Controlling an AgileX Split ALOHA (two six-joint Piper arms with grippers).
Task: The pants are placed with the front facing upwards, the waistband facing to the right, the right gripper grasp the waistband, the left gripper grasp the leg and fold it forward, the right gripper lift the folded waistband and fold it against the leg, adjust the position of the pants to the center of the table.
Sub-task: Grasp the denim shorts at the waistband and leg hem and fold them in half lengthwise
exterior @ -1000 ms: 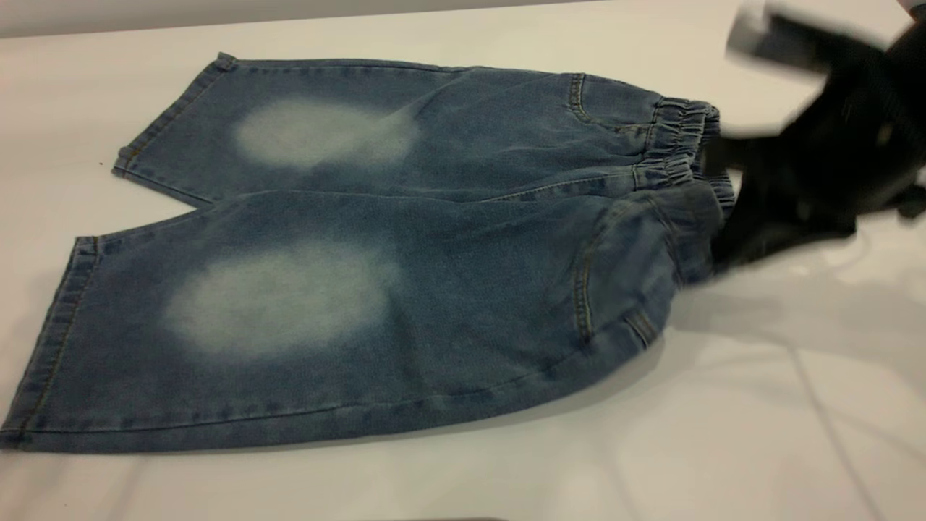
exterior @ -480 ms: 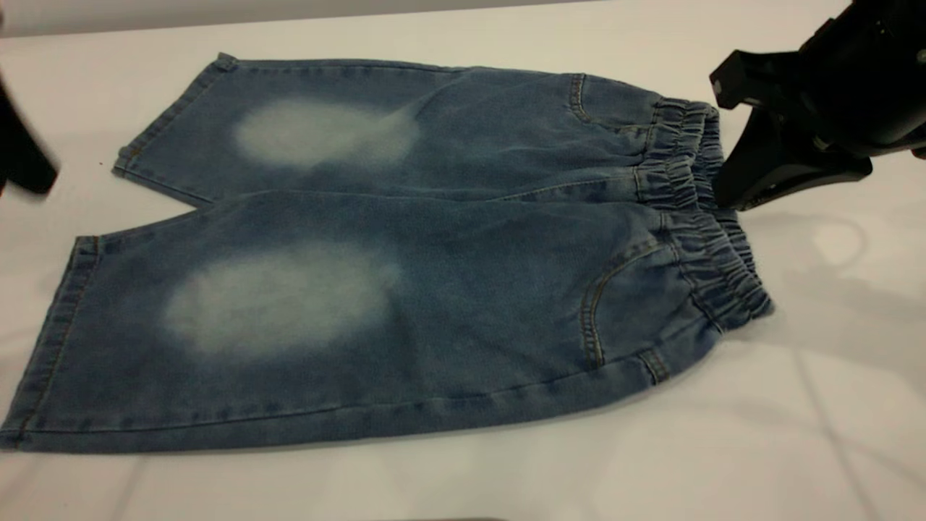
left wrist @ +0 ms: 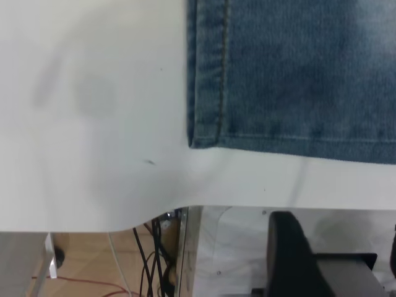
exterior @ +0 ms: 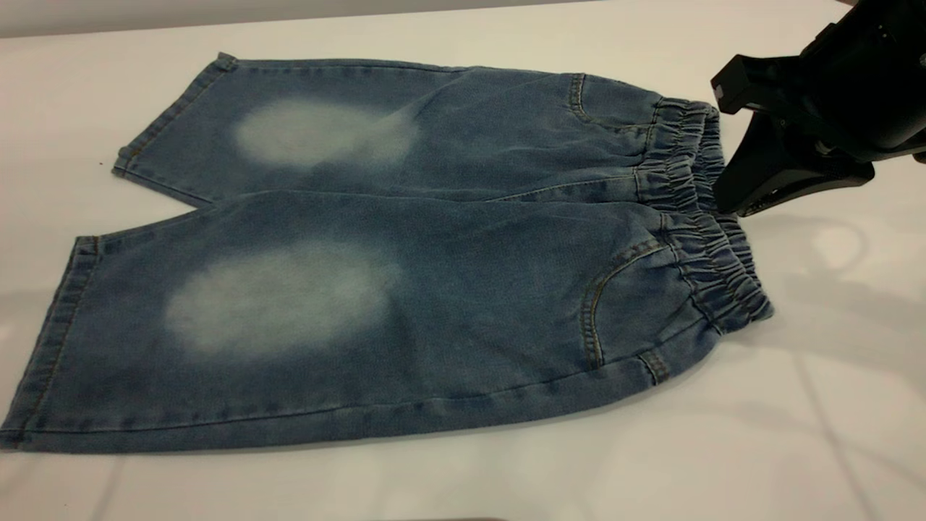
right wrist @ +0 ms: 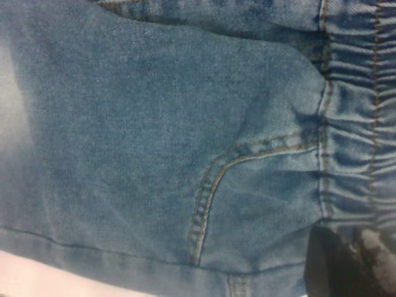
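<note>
Pants [exterior: 405, 246] are lying flat on the white table [exterior: 759, 449], front side up, so you can see both faded whitish ovals on the leg fronts. Legs point toward 9 o'clock in the exterior view, and the waistband [exterior: 705, 217] is over at 3 o'clock, all gathered and ruffled with its tan stitching rows. The near leg runs down toward 7 o'clock and nearly reaches the picture's edge; the far leg sits up around 11 o'clock. Nothing looks folded, the whole thing is spread out in one layer.

The right gripper [exterior: 738, 163] is up at 2 o'clock, right against the waistband's outer edge near the middle of the band. You get one black finger angled down to the band and another sticking out higher up, so the jaws stand apart, fairly wide, with no cloth pinched between them as far as I can see. Its wrist view is basically filled with denim: the curved front pocket seam [right wrist: 213, 192], the ruffled band, and a dark blurry fingertip in the corner.

The left gripper [left wrist: 297, 260] doesn't show in the exterior view at all. Its own wrist view catches just a black bit of it, hanging out past the table edge, well off from the hem corner [left wrist: 207, 133] of a leg. Can't tell whether its fingers are spread or closed.
</note>
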